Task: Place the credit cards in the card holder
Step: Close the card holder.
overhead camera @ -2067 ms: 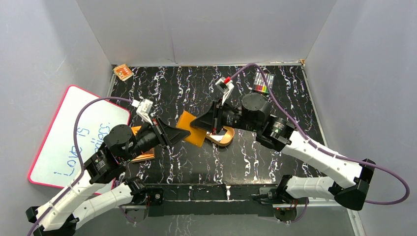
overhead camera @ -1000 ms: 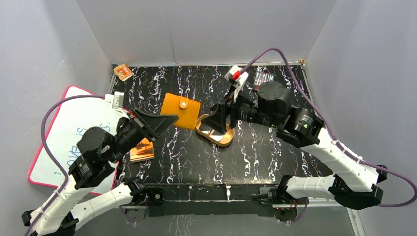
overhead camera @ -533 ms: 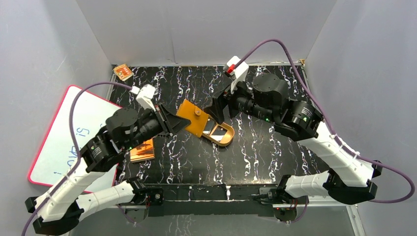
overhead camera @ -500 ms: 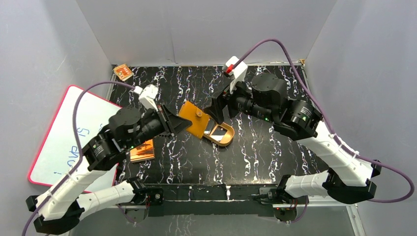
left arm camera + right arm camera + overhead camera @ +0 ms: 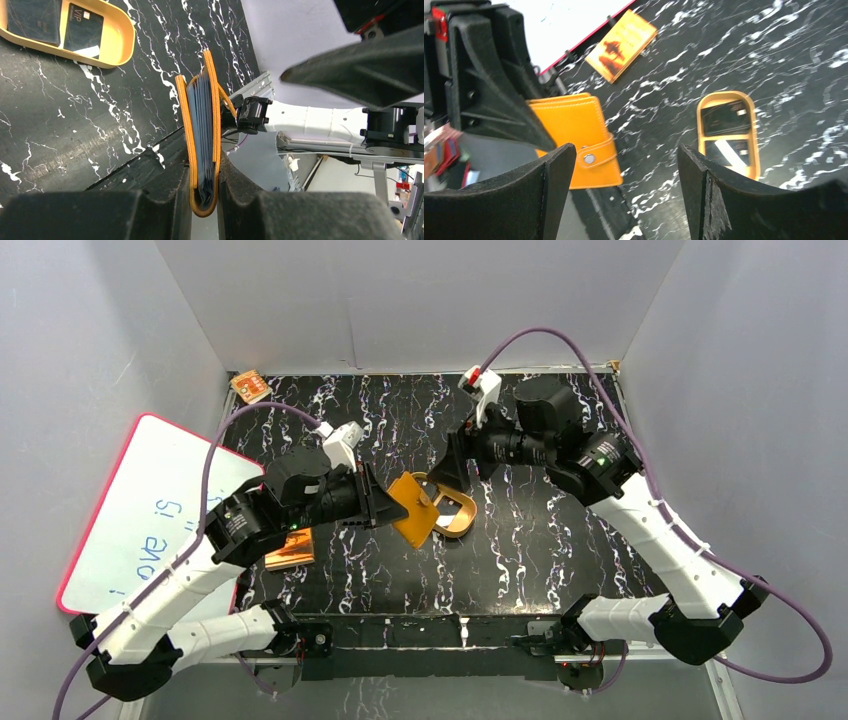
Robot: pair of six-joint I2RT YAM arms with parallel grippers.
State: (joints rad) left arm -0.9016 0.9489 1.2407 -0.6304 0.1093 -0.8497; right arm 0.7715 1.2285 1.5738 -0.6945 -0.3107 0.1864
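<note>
My left gripper [image 5: 202,172] is shut on the spine of the orange-brown card holder [image 5: 201,115], holding it on edge above the table with its blue-grey sleeves showing. From above, the card holder [image 5: 416,512] hangs just left of the tan oval tray [image 5: 466,527]. Two black credit cards [image 5: 84,28] lie flat in that tray [image 5: 119,47]. My right gripper [image 5: 626,155] is open and empty, hovering over the table between the card holder [image 5: 574,127] and the tray [image 5: 725,95]. The cards [image 5: 725,117] show in the right wrist view too.
An orange printed booklet [image 5: 290,548] lies at the table's left edge beside a red-framed whiteboard [image 5: 140,510]. A small orange packet [image 5: 250,388] sits at the back left corner. Grey walls close in the table on three sides.
My left arm has swung right, carrying the card holder toward the tray and tilting it on edge. The right arm has drawn back slightly, jaws now open.
</note>
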